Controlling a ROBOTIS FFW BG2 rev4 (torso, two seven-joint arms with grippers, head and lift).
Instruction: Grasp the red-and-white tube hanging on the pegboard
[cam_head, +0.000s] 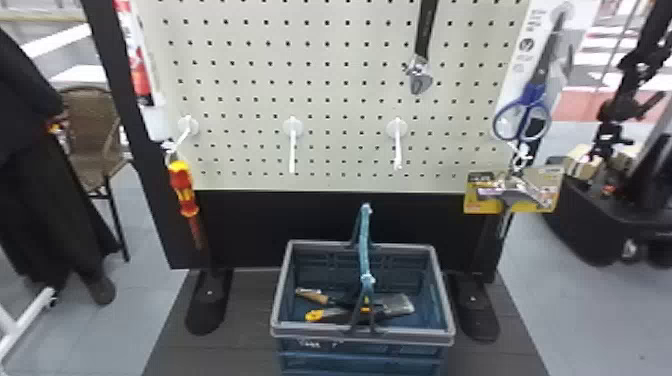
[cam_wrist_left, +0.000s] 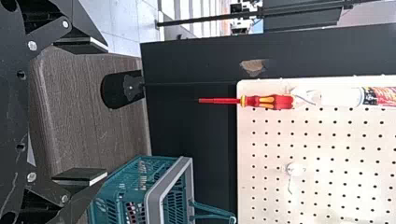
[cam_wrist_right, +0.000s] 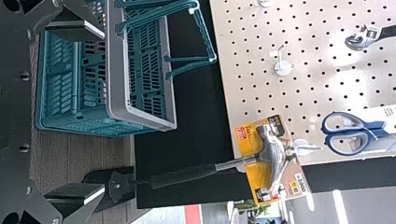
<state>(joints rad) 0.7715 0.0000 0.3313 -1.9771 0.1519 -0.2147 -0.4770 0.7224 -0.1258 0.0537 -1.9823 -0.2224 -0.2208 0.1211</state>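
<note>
At the left edge of the pegboard (cam_head: 325, 75), the red-and-white tube (cam_head: 137, 65) is shown hanging above a red-yellow screwdriver (cam_head: 184, 192). Left hand (cam_wrist_left: 93, 109) and right hand (cam_wrist_right: 91, 112) are held spread, well apart from it.

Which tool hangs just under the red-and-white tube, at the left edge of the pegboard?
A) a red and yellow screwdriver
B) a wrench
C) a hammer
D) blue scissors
A: the red and yellow screwdriver hangs right below the tube, while the hammer and scissors are at the right edge and the wrench hangs near the top.
</note>
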